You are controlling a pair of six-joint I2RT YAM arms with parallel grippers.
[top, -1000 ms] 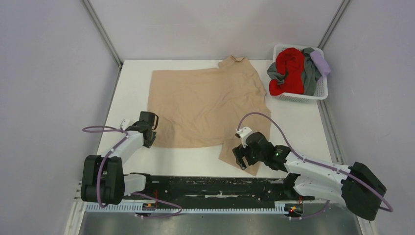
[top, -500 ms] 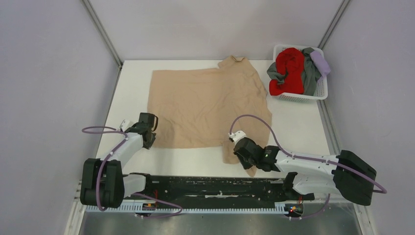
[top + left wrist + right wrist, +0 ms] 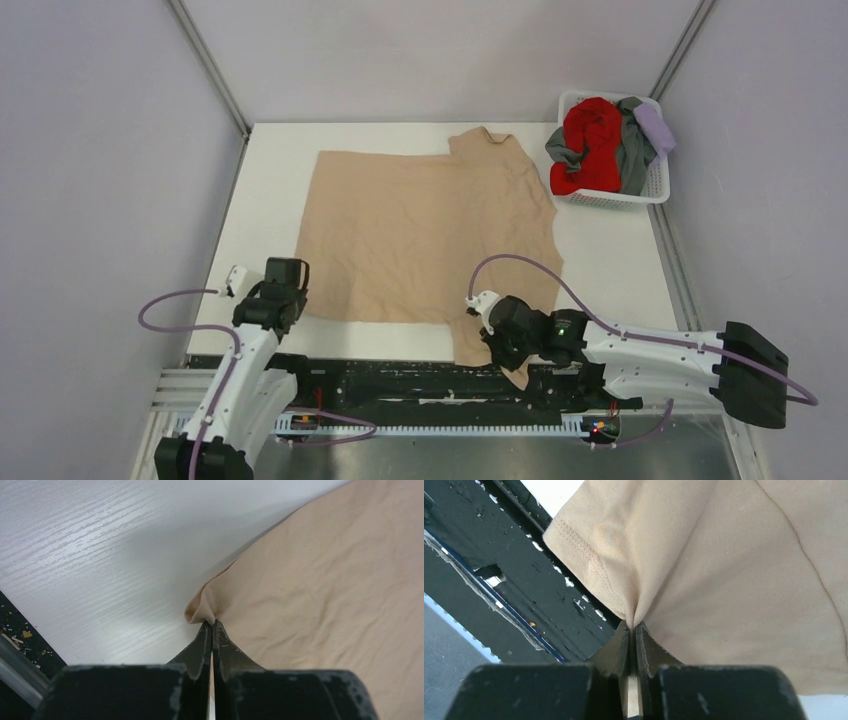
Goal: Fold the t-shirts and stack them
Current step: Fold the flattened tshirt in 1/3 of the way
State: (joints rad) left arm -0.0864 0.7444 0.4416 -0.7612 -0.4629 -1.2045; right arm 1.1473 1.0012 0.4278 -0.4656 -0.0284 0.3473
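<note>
1. Nearest, along the counter's front edge, the right hand point(image 3: 634, 626) is clenched on a pinch of the tan t-shirt point(image 3: 430, 230) close to a stitched hem. This looks like the sleeve. Over the last second this hand has drawn back towards the arm bases, and the sleeve tip now hangs off the counter point(image 3: 270, 170) over the black rail point(image 3: 400, 382).

2. Just beyond, on the left, the left hand point(image 3: 213, 625) is also closed tight, nipping the shirt's near-left corner, which bunches into a small fold at the tips. It too has pulled back towards the near edge.

3. Between and beyond the hands, the shirt body lies spread flat on the counter, lightly wrinkled. The whole garment has slid nearer: its near hem now sits close to the counter's front edge, and its far edge has come away from the back. The drag appears to have stretched the cloth smoother and squarer.

4. For the task, this reads as a straightening pull before the first fold. No fold has been made yet. The overhanging sleeve probably needs to come back onto the counter, or be folded inward, before the next move.

5. Farthest, at the back right corner, the white basket point(image 3: 655, 190) holds the red t-shirt point(image 3: 590, 140), grey t-shirt point(image 3: 632, 152) and lavender t-shirt point(image 3: 655, 128) in a heap. They are untouched, well apart from both hands, and not yet folded or stacked.
</note>
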